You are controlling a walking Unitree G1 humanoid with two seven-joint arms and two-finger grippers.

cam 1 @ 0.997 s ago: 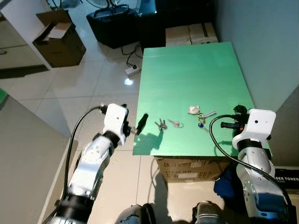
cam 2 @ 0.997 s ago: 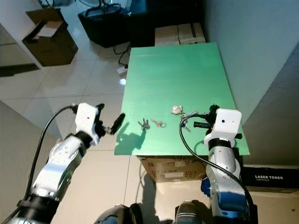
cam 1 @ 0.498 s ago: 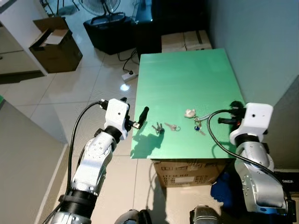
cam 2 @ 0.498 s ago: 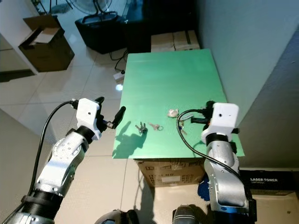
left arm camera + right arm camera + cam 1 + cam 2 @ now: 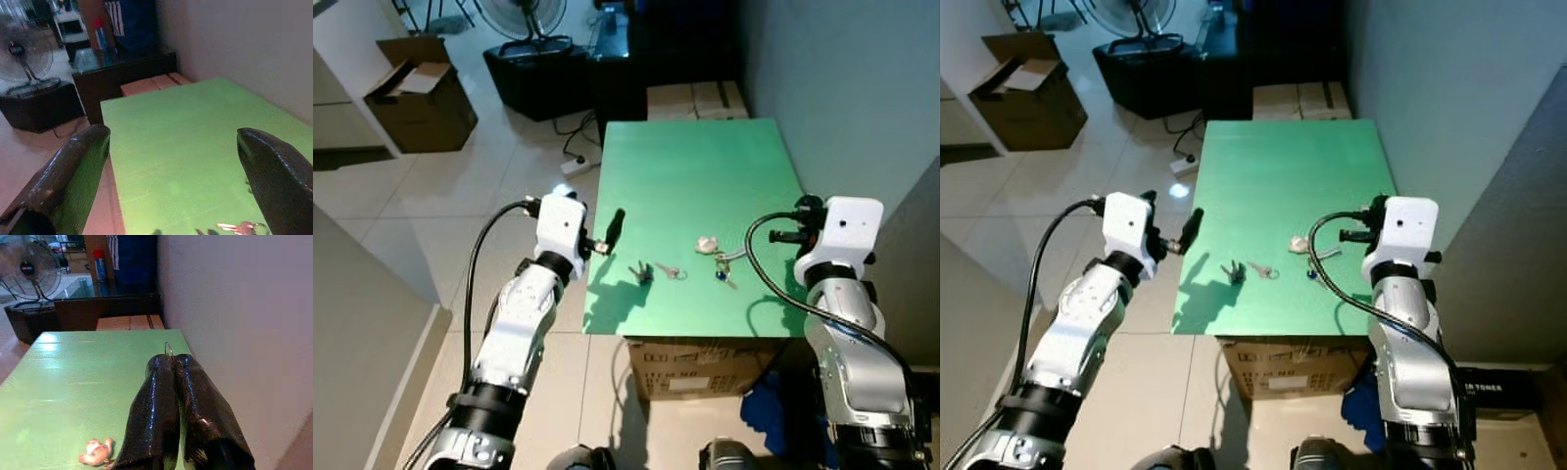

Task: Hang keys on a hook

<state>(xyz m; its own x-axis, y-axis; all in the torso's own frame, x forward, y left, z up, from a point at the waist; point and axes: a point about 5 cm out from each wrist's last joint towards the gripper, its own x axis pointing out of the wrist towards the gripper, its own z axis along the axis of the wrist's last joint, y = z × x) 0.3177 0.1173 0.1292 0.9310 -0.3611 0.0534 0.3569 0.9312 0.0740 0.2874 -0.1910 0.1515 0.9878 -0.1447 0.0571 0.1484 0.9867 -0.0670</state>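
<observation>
A small bunch of keys (image 5: 641, 271) and a single silver key (image 5: 672, 271) lie near the front of the green table (image 5: 695, 166). To their right lies a second bunch with a blue tag (image 5: 721, 269), beside a pale charm (image 5: 707, 244). My left gripper (image 5: 607, 233) hovers open at the table's left edge, left of the first bunch; in the left wrist view its fingers (image 5: 78, 161) stand wide apart. My right gripper (image 5: 775, 236) hangs over the table's right side. In the right wrist view it (image 5: 168, 358) is shut, with a thin metal ring (image 5: 168, 349) poking out at its tips.
A grey wall runs close along the table's right side. Cardboard boxes (image 5: 695, 98) stand at the far end and another box (image 5: 705, 357) under the table. On the tiled floor to the left are an open carton (image 5: 416, 93), a black case (image 5: 533, 64) and a power strip (image 5: 573, 164).
The whole view has shifted, so the camera moved. My right gripper now stands a little farther back from the tagged keys. The left gripper has risen a little, still by the table's edge.
</observation>
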